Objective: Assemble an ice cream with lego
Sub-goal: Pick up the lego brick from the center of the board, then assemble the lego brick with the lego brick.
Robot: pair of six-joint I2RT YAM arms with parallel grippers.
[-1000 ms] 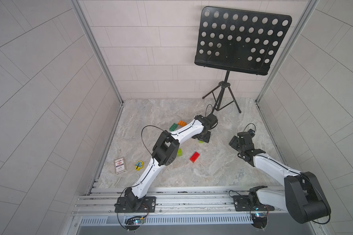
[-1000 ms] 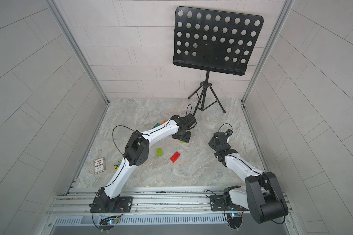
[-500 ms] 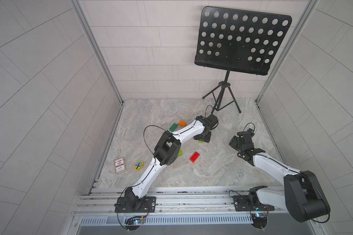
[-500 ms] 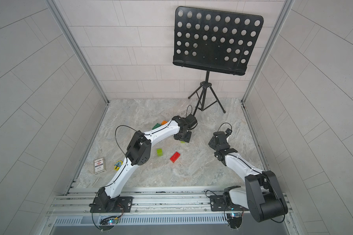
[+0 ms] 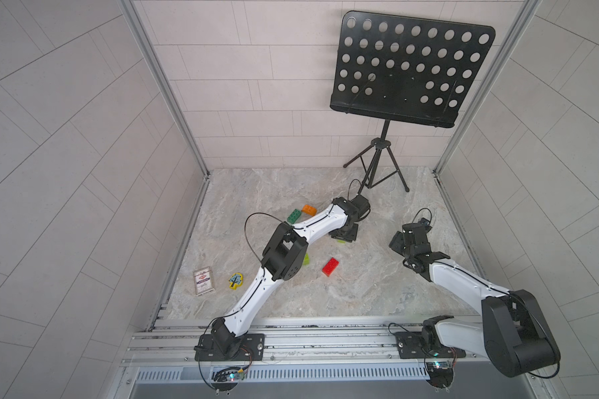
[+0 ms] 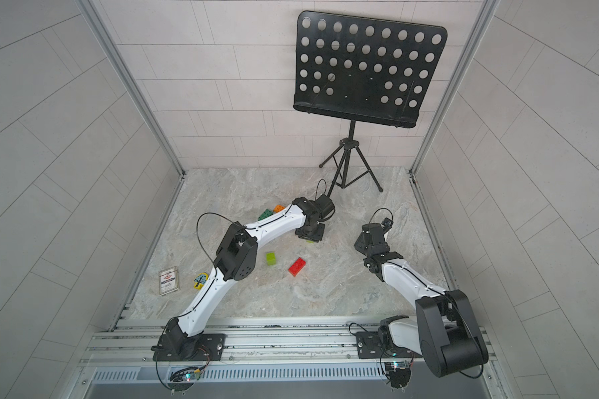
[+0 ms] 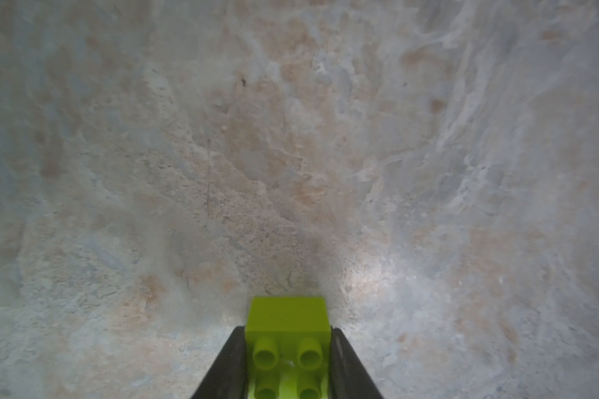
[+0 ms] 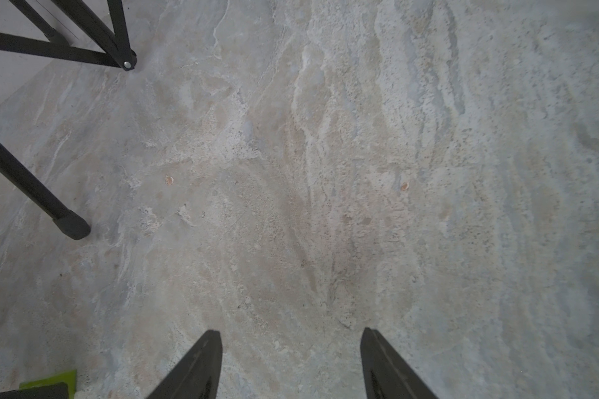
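- We see the left hand [image 7: 287,333] pinching a lime-green brick [image 7: 287,317] by its two sides, with the studs facing the wrist camera.
- In both top views this hand sits low over the middle of the desk [image 5: 360,286]. We cannot tell whether the brick is clear of the surface.
- The right hand [image 8: 290,331] hangs spread and empty over bare desk. It is near the feet of the music stand [image 5: 408,69] and well apart from every loose brick.
- The second lime-green brick [image 6: 271,258] stands alone on the desk. The red brick [image 6: 297,266] lies near it, not touching.
- The dark green brick [image 5: 293,216] and the orange brick [image 5: 309,209] lie just beside each other farther back, next to the left arm. We cannot tell whether they touch.
- We judge the ice cream barely begun: no two bricks are stacked, and only one stem piece is gripped.
- What is left, as we read it, is to press the held brick onto its lime-green twin for the stem. Red, dark green and orange then go on top.
- The flat yellow piece [image 5: 235,280] and the card pack [image 5: 203,282] lie off on the left arm's side and seem to play no part.
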